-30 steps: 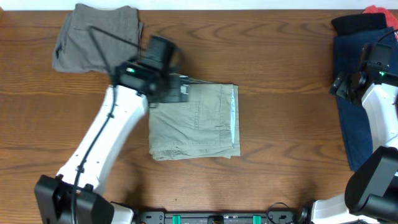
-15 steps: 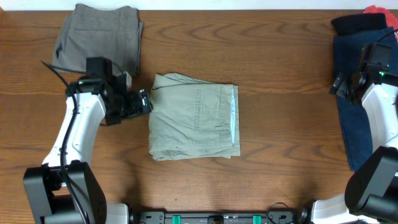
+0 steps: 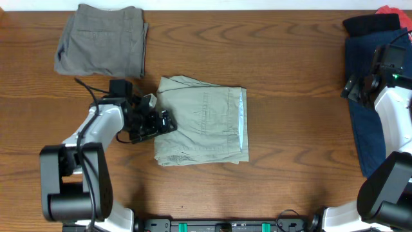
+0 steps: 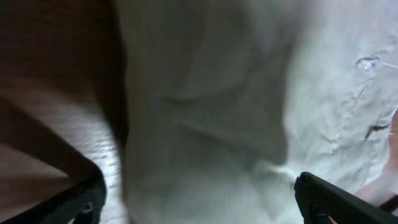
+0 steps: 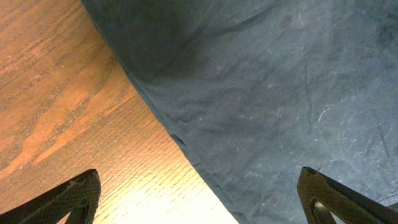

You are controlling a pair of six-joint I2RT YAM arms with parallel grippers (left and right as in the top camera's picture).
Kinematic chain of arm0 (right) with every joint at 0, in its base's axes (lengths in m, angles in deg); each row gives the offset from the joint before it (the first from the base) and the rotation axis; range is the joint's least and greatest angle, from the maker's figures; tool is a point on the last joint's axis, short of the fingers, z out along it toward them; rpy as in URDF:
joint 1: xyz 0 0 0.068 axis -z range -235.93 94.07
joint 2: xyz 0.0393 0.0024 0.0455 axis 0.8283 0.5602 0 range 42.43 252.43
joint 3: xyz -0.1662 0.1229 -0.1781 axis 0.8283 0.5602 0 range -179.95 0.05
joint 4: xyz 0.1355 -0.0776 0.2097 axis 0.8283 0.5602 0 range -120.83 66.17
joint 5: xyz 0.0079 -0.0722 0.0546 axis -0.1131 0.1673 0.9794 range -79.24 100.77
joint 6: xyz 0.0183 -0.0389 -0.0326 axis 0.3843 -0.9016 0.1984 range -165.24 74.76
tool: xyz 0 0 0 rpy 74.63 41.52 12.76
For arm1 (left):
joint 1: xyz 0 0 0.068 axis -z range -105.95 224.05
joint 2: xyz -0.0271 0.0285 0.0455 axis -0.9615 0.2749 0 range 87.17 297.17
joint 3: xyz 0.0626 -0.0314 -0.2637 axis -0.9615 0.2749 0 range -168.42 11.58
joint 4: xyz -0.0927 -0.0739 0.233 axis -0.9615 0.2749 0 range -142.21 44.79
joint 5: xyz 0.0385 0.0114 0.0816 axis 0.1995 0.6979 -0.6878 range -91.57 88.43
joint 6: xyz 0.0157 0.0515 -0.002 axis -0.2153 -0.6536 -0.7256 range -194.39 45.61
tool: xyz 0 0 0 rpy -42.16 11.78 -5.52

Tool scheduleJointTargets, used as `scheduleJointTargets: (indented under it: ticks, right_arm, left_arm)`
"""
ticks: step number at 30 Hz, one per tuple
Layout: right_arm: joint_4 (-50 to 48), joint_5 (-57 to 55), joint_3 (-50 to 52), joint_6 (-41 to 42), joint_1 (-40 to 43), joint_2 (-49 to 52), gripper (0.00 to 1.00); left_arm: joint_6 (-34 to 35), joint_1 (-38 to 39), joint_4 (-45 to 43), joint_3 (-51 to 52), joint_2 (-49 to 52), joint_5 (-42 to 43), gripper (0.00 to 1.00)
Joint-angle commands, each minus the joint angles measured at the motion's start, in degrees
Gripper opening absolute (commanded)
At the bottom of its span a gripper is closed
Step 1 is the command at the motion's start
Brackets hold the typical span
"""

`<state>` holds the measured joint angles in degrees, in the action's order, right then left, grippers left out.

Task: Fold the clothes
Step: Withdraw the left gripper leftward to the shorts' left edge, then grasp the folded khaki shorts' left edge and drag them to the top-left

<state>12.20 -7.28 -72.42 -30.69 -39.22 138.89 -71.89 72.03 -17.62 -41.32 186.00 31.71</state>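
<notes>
Left tool (image 3: 166,122) came down to left edge of khaki shorts (image 3: 206,129).

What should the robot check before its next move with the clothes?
1. Left pincer open: ok.
2. Left pincer at the left edge of the beige shorts: ok.
3. Beige shorts folded and flat on the table: ok.
4. Grey shorts lying apart from the beige shorts: ok.
5. Right pincer open above the navy cloth: ok.
6. Navy cloth folded: cannot tell, the right arm hides part of it.
</notes>
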Motion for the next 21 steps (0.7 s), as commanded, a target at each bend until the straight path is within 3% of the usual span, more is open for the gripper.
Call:
scheduleJointTargets:
  ticks: [1, 7, 18, 21]
  right_arm:
    - [0.09, -1.01, 0.04, -0.46, 0.20, -0.57, 0.99]
    - [0.09, -1.01, 0.04, -0.46, 0.20, -0.57, 0.99]
    - [0.09, -1.01, 0.04, -0.46, 0.20, -0.57, 0.99]
    - [0.09, -1.03, 0.04, -0.46, 0.20, -0.57, 0.99]
  left_arm:
    - [-0.96, 0.24, -1.29, 0.20, 2.14, 0.83, 0.98]
    - [-0.76, 0.24, -3.50, 0.20, 5.07, 0.90, 0.97]
    - [1.79, 0.24, -2.34, -2.51, 5.11, 1.22, 0.06]
    - [2.08, 0.24, -0.09, -6.16, 5.11, 1.22, 0.06]
